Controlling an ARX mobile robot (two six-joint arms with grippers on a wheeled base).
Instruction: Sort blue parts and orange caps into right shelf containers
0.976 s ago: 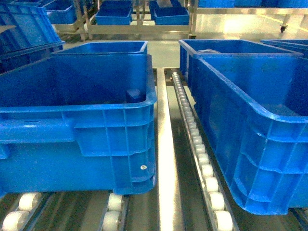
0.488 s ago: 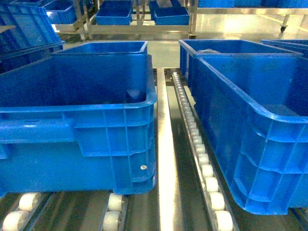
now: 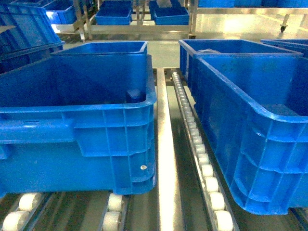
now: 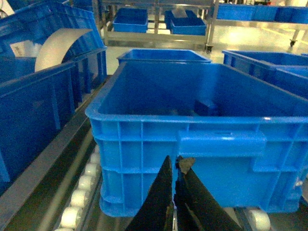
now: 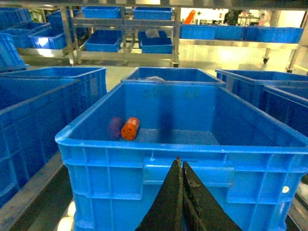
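**closed pincers before two blue crates on roller lanes**

left gripper (image 4: 174,166) pinched shut, dark fingers meeting at the tips, held low and just short of the near wall of the left crate (image 4: 144,144), below its handle ledge. inside that crate, a blue part (image 4: 206,107) near the far right wall. right gripper (image 5: 181,168) likewise pressed closed, nothing between the fingers, poised before the near rim of the right crate (image 5: 106,159). on that crate's floor, far left, an orange cap (image 5: 130,128) lying on its side. under the crates, white rollers (image 3: 207,171) along a steel rail (image 3: 166,159) between the two lanes. further crates behind and to either side; across the pale shiny floor, metal racks (image 5: 124,53) stacked with more blue bins.
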